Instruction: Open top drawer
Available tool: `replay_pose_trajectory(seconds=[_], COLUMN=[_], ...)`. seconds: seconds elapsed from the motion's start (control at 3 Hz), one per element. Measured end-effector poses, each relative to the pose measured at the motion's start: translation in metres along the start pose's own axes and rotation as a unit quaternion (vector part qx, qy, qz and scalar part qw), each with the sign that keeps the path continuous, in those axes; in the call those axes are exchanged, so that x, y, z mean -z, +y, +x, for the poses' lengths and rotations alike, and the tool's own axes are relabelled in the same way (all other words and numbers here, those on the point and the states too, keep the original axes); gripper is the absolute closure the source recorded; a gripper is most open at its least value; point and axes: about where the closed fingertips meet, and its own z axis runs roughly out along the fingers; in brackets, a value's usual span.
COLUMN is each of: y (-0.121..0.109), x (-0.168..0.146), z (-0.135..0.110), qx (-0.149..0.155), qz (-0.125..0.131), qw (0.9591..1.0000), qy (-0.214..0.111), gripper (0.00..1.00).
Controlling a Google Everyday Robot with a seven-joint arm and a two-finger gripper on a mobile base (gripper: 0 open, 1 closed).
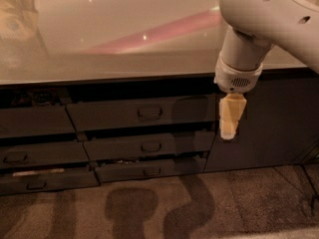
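Starting nearest, the floor [259,203] carries the arm's dark shadow, and behind it rises a column of three dark fronts. The bottom drawer [119,173] and the middle drawer [114,148] are narrower and shorter, each with a small bar handle. Above them sits the top drawer [104,114], the widest and tallest front, directly under the bench edge; it looks shut or barely ajar. Its handle [149,112] is a short horizontal bar at the centre of the front.

The hand [229,130] hangs pointing down from the arm [269,19], level with the top drawer but off its right end, in front of the seam with the plain door [271,123]. It holds nothing, and whether it is clenched or released I cannot tell from this angle. It is well right of the handle, and moving slowly away from it, with the pull not yet begun.

To do it well, the hand should travel left along the front at its present height until centred on the handle, without dropping towards the middle drawer's similar bar. It should then turn so it can close across the horizontal bar from above and below, or hook behind it. The pull should run straight out towards the near side, square to the front, so the drawer does not bind in its slides.

Farther back, the glossy bench [124,63] shows a pink reflection, and a pale bag-like thing [15,16] sits at its far left.
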Motion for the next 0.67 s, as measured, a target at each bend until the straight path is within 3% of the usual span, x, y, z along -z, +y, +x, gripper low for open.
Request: replay_pose_trajectory(seconds=[0.33, 0.67], y=[0.003, 0.024], x=[-0.005, -0.005], z=[0.0, 0.011], qx=[0.01, 0.033], qz=[0.039, 0.118], qw=[0.9992, 0.9918], qy=[0.005, 0.035], gripper=[0.0, 0.0])
